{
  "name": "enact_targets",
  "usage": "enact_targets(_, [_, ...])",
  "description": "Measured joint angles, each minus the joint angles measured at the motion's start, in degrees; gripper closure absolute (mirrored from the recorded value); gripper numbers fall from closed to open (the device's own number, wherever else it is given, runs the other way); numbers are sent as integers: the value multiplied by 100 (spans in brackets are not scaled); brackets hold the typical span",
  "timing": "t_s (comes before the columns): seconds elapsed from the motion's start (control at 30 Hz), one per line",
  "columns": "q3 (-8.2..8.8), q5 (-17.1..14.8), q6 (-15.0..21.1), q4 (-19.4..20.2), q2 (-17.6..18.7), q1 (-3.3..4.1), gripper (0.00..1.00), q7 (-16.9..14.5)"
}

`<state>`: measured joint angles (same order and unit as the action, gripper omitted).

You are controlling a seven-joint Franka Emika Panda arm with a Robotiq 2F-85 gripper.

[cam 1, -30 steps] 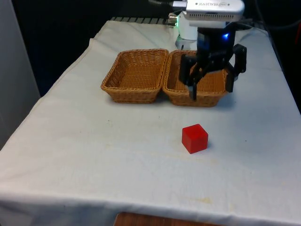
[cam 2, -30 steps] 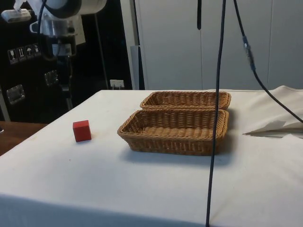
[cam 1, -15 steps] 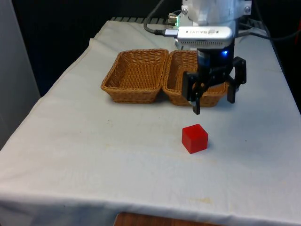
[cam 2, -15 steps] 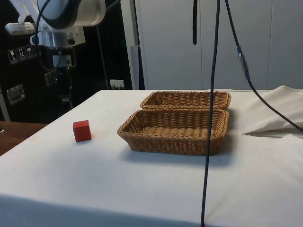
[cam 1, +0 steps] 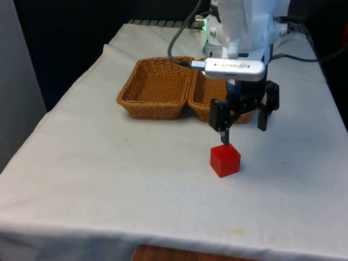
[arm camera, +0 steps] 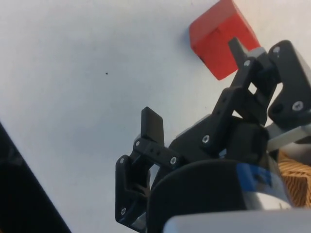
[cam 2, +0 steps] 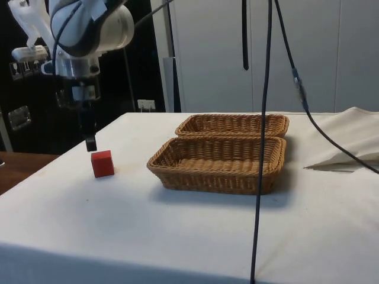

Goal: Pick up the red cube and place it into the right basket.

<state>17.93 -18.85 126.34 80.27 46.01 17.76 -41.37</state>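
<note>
The red cube point(cam 1: 225, 160) sits on the bench point(cam 1: 109, 174), at about 6 o'clock from the right basket point(cam 1: 204, 100), with the tool point(cam 1: 242, 128) spread wide just above it. It looks small, rigid and light with flat faces, so pinching two opposite sides should hold it firmly.

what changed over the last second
The gripper came straight down to just above the cube, jaws open, nothing held. The cube and both baskets, including the left one, stayed put.
</note>
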Motion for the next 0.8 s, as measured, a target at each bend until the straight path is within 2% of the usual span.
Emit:
enact_targets(0.37, [17,17,189,0,258,0,0,-160])
enact_targets(0.7, [23,17,201,0,286,0,0,-166])
enact_targets(0.8, [52,6,201,-6,327,-29,0,-201])
